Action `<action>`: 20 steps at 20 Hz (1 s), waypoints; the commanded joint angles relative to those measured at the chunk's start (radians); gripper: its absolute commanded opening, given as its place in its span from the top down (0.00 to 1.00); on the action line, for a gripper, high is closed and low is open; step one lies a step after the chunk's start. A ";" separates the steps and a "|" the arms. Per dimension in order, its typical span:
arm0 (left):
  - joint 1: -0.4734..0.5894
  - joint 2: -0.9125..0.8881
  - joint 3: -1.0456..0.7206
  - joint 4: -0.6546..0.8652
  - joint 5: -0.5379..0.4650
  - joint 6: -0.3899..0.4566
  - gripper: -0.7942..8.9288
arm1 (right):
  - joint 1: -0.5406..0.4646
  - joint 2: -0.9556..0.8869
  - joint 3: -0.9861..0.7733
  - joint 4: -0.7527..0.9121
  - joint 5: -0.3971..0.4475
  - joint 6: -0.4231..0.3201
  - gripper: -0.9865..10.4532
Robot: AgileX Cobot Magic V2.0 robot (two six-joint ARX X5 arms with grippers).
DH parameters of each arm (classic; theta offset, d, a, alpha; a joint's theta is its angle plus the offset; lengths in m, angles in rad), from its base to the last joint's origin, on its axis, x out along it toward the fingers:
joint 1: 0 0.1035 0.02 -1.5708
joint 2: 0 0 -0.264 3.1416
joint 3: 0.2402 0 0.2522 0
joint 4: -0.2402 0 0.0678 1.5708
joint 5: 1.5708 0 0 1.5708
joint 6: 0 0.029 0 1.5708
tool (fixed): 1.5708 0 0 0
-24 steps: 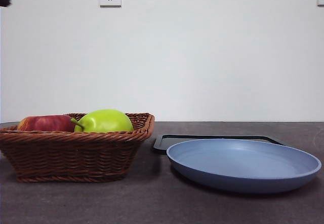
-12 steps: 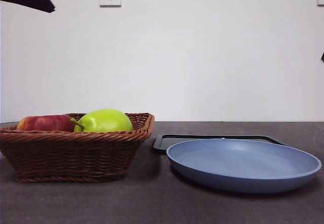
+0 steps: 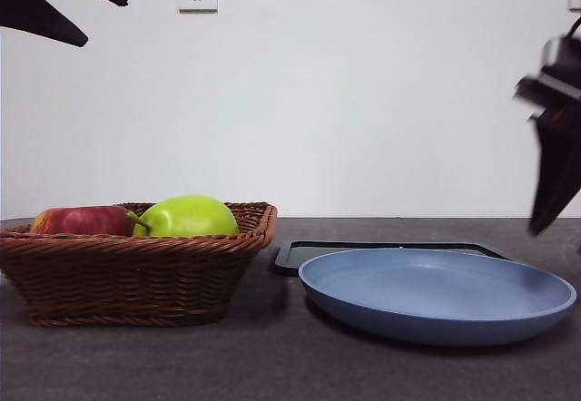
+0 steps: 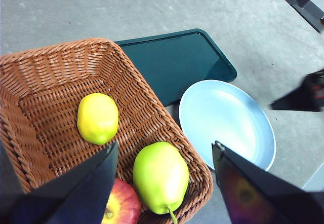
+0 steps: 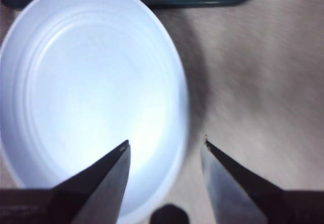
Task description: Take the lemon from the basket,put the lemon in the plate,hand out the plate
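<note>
left gripper (image 4: 164,150) spread above brown wicker basket (image 4: 35,67) | small yellow oval lemon (image 4: 97,118) near green pear-like fruit (image 4: 160,177), mis-grab risk | right gripper (image 5: 164,143) spread over round blue plate (image 5: 86,92), rim bump risk

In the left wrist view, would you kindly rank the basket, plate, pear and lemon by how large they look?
Largest to smallest:
1. basket
2. plate
3. pear
4. lemon
The pear sits nearer the camera, so its lead over the lemon may be overstated.
</note>
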 commanded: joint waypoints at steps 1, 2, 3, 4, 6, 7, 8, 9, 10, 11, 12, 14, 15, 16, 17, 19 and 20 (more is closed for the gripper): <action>-0.006 0.006 0.015 0.012 0.000 -0.004 0.58 | 0.027 0.076 0.014 0.064 0.000 0.034 0.70; -0.006 0.006 0.015 0.012 -0.001 -0.004 0.58 | 0.032 0.103 0.014 0.082 0.002 0.040 0.72; -0.006 0.006 0.015 0.011 -0.001 -0.004 0.58 | 0.035 0.124 0.014 0.092 0.003 0.043 0.74; -0.006 0.006 0.015 0.011 -0.001 -0.004 0.58 | 0.036 0.142 0.014 0.097 0.004 0.047 0.75; -0.006 0.006 0.015 0.011 -0.001 -0.004 0.58 | 0.035 0.159 0.014 0.098 0.004 0.047 0.79; -0.006 0.006 0.015 0.011 -0.001 -0.003 0.58 | 0.035 0.159 0.014 0.100 0.003 0.047 0.81; -0.006 0.006 0.015 0.011 -0.001 -0.003 0.58 | 0.035 0.158 0.014 0.104 0.003 0.047 0.83; -0.006 0.006 0.015 0.011 -0.002 -0.003 0.58 | 0.035 0.158 0.014 0.103 0.003 0.047 0.85; -0.006 0.006 0.015 0.011 -0.002 -0.003 0.58 | 0.035 0.158 0.014 0.102 0.003 0.047 0.88; -0.006 0.006 0.015 0.011 -0.002 -0.003 0.58 | 0.035 0.158 0.014 0.102 0.003 0.047 0.90; -0.006 0.006 0.015 0.011 -0.002 -0.003 0.58 | 0.035 0.158 0.014 0.102 0.004 0.047 0.91; -0.006 0.006 0.015 0.012 -0.001 -0.003 0.58 | 0.035 0.158 0.014 0.103 0.003 0.047 0.91; -0.006 0.006 0.015 0.011 -0.001 -0.003 0.58 | 0.035 0.157 0.014 0.103 0.003 0.047 0.91; -0.006 0.006 0.015 0.011 -0.001 -0.003 0.58 | 0.034 0.152 0.015 0.100 0.002 0.047 0.91; -0.006 0.006 0.015 0.011 -0.001 -0.003 0.58 | 0.028 0.143 0.015 0.095 -0.004 0.047 0.91; -0.007 0.006 0.015 0.008 0.000 -0.004 0.58 | 0.018 0.105 0.015 0.067 -0.004 0.047 0.91; -0.007 0.007 0.015 0.008 0.000 -0.006 0.58 | 0.011 0.080 0.015 0.047 -0.005 0.047 0.91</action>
